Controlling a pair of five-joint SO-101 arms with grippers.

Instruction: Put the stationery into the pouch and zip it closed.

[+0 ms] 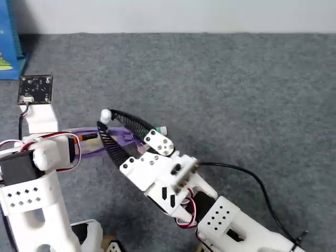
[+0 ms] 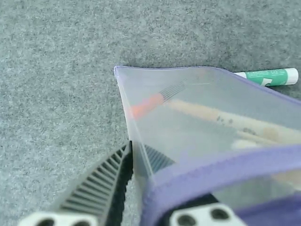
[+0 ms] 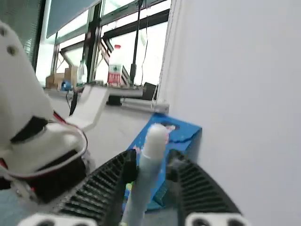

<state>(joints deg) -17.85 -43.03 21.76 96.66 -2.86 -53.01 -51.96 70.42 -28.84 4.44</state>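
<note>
1. At about 9 o'clock above the grey carpet (image 1: 236, 94), in the high view, hangs the pouch (image 2: 197, 141). It is a see-through sleeve edged with a purple zip band. Near the left wrist camera the purple bands stand apart, so the mouth gapes there.
2. Through its clear wall show an orange pen (image 2: 146, 106) and a pale wooden pencil (image 2: 221, 117), lying close together inside.
3. Pinching the pouch's side edge is the left gripper (image 2: 134, 153). One ribbed black finger lies outside the plastic and the other is seen through it.
4. Over the pouch's 12 o'clock edge, in the high view, the right gripper (image 1: 105, 119) is clamped on a white stick (image 3: 148, 174). A finger presses each side of the stick, and its rounded end points toward 11 o'clock. Whether the stick touches the pouch I cannot tell.
5. Just past the pouch's 3 o'clock end, a green-and-white marker (image 2: 268, 76) lies flat on the carpet, outside the pouch.
6. Farther out, a blue box (image 1: 8, 47) stands at 10 o'clock, and a white wall (image 1: 173, 16) runs along 12 o'clock.
</note>
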